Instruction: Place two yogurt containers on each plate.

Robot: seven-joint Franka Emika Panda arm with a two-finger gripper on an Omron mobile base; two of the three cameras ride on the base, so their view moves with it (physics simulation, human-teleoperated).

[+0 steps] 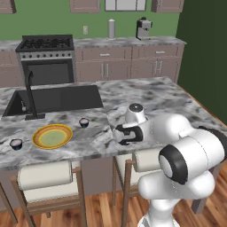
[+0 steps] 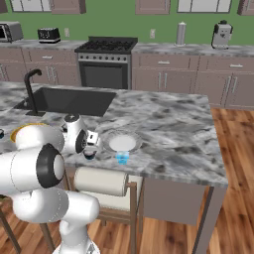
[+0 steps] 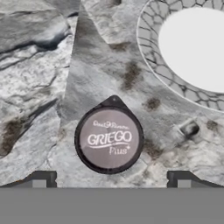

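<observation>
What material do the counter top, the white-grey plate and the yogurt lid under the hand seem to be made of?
Counter top: likely polished marble or granite, going by its grey veining. White-grey plate: probably glazed ceramic, with a smooth pale centre and a pebble-patterned rim. Yogurt lid: looks like printed foil or plastic, flat, with lettering.

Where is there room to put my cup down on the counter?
The far right of the marble counter is bare, past the white plate and the blue object. The stretch between yellow plate and sink is tighter, with a yogurt there.
</observation>
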